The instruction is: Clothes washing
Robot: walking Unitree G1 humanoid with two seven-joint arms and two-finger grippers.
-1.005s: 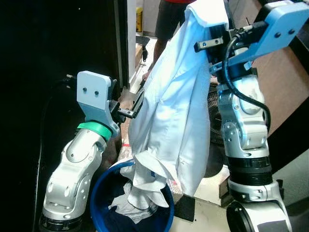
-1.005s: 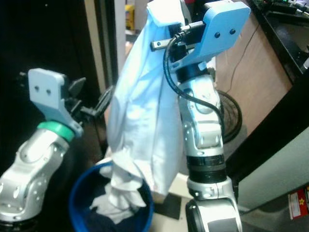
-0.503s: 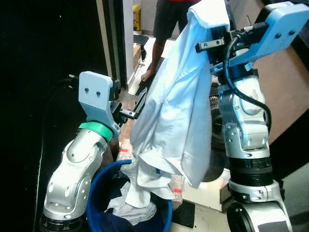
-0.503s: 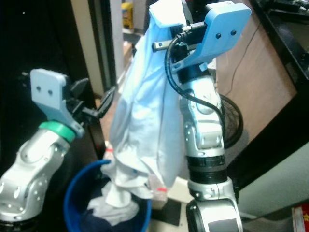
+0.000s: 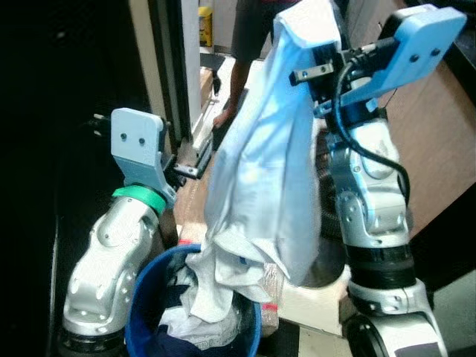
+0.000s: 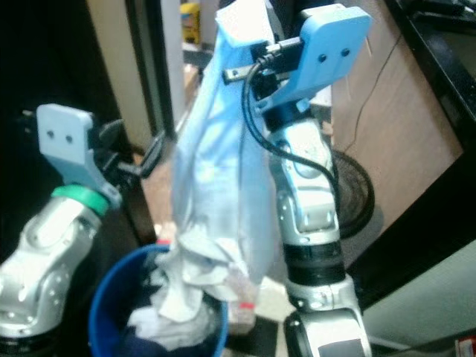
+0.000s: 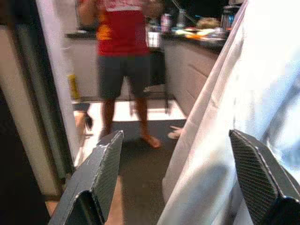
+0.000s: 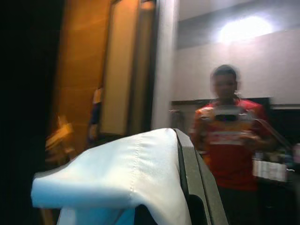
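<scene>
White cloth: white shirt (image 5: 260,171) hangs full length from the top of the scene, its lower folds trailing into the blue bucket (image 5: 145,309).
Right gripper: right gripper (image 5: 316,56) is raised high, fingers pinched on a fold near the top of the shirt; the right wrist view shows that fold draped over one black finger (image 8: 194,178). I judge the height is meant to draw the garment clear of the bucket so it hangs free rather than dragging.
Left gripper: left gripper (image 5: 195,158) sits lower, just beside the hanging cloth, fingers spread and holding nothing. In the left wrist view the shirt lies against one finger (image 7: 260,178) while the other finger (image 7: 101,173) stands apart. It looks placed to take a second hold lower down, which would stop the cloth swinging.
Bucket: holds more laundry (image 5: 197,316), pale and dark pieces; the shirt's hem is still among them, so the lift is not complete.
Person: person (image 7: 123,61) in a red top and dark shorts stands beyond the doorway, well apart from both arms.
Doorway: door frame (image 5: 160,67) rises just behind the left arm, near the route the shirt must travel.
Stage: taking one item out of the bucket for washing, by my reading.
Risk: loose hem may catch other pieces and pull them out.
</scene>
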